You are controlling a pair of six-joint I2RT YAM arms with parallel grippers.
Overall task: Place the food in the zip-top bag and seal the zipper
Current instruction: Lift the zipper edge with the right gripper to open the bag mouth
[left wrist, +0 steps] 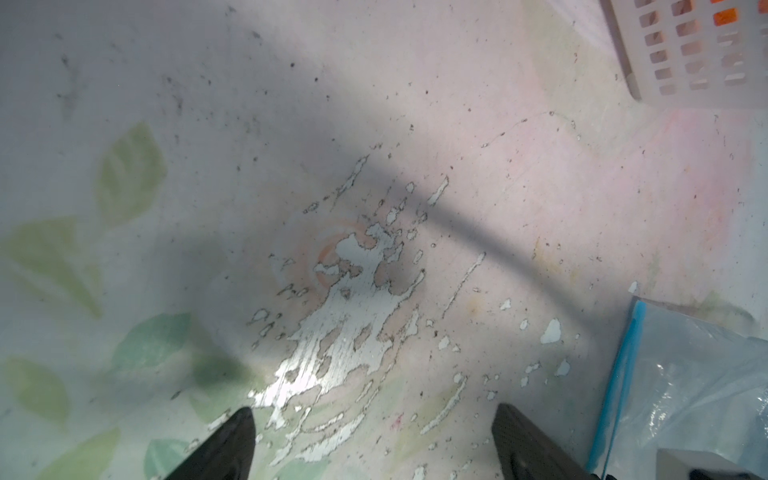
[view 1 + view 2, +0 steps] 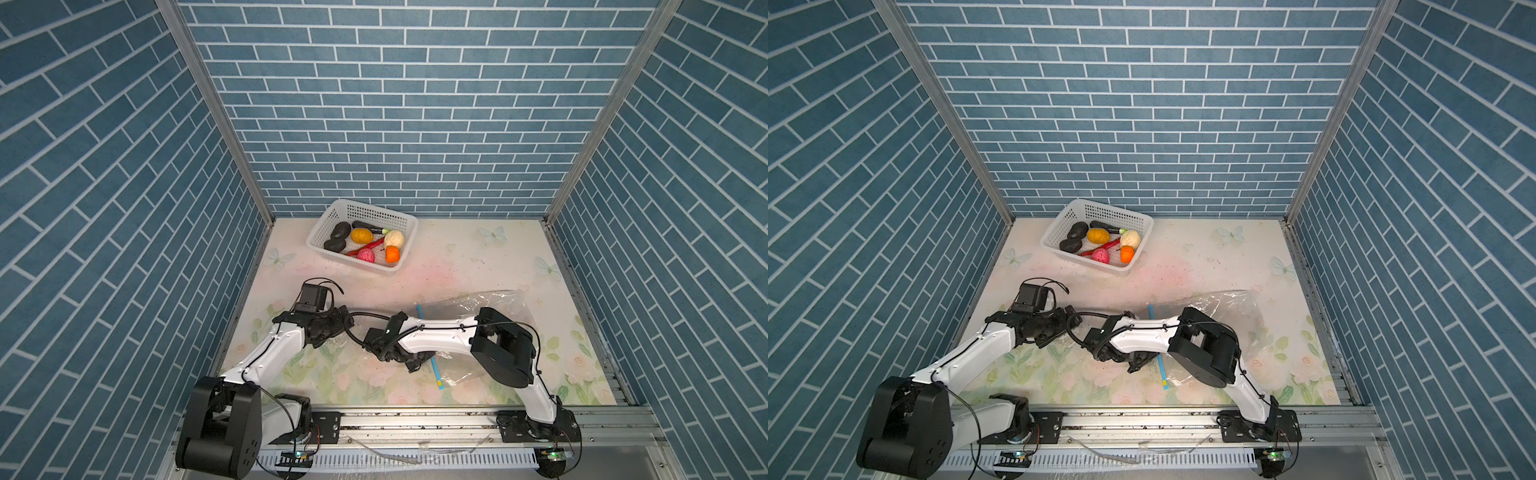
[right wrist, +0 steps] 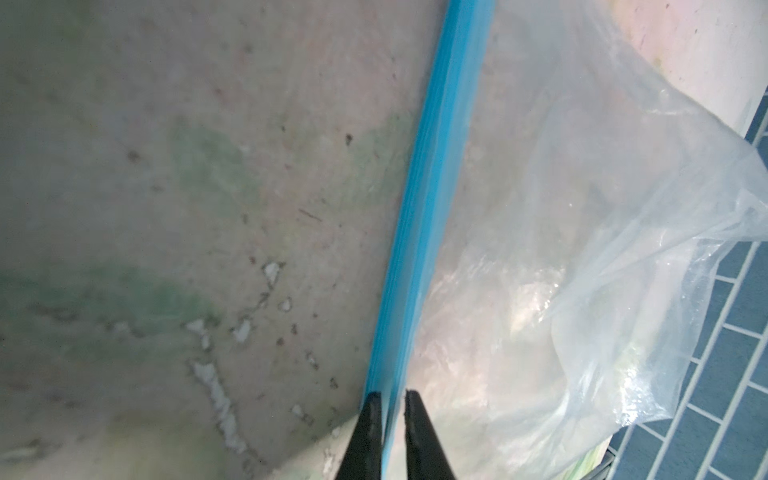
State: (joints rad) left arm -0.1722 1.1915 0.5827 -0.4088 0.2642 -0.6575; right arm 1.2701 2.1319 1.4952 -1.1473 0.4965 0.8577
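The food lies in a white basket (image 2: 405, 218) at the back: a yellow-orange lump (image 2: 361, 235), a cream one (image 2: 394, 239), an orange one (image 2: 392, 254), a pink one (image 2: 366, 255), a red chili (image 2: 368, 247) and black pieces (image 2: 340, 230). The clear zip-top bag (image 2: 494, 301) lies flat under my right arm. Its light blue zipper (image 2: 436, 372) runs along the bag's left edge. In the right wrist view my right gripper (image 3: 390, 397) is part open around the zipper (image 3: 432, 174). My left gripper (image 1: 374, 415) hangs open over bare table, left of the bag (image 1: 698, 374).
The basket (image 2: 1100, 203) stands near the back wall, left of centre. Blue brick walls close in the back and both sides. A metal rail (image 2: 415, 419) with both arm bases runs along the front edge. The tabletop print is worn off in a patch (image 1: 349, 316) under the left gripper.
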